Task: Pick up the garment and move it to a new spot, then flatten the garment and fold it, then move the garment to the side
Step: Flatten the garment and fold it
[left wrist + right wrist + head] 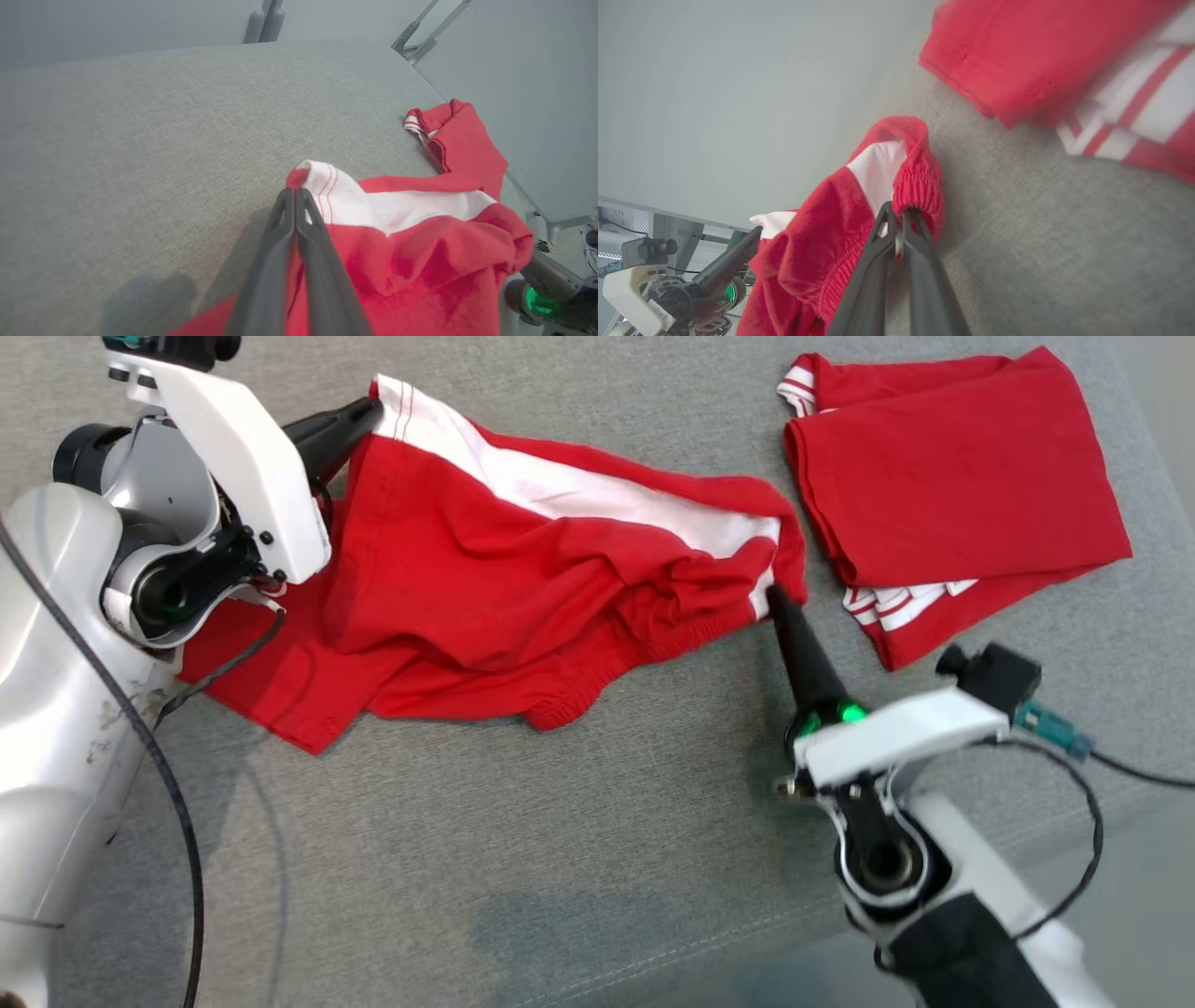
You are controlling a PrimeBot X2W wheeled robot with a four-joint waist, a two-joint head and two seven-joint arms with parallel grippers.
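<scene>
The garment (pixel 523 579) is a pair of red shorts with a white side stripe, lying crumpled across the grey cushion. My left gripper (pixel 371 413) is shut on its far left corner, where red and white cloth (pixel 322 186) pokes past the closed tips (pixel 295 190). My right gripper (pixel 773 597) is shut on the garment's elastic waistband at the right end; the gathered red band (pixel 920 186) wraps over the pinched fingertips (pixel 896 212).
A second red garment (pixel 952 485) with white stripes lies folded at the back right, close to my right gripper. The grey cushion (pixel 560 859) has open room in front. Its right edge (pixel 1148 457) drops off beside the folded piece.
</scene>
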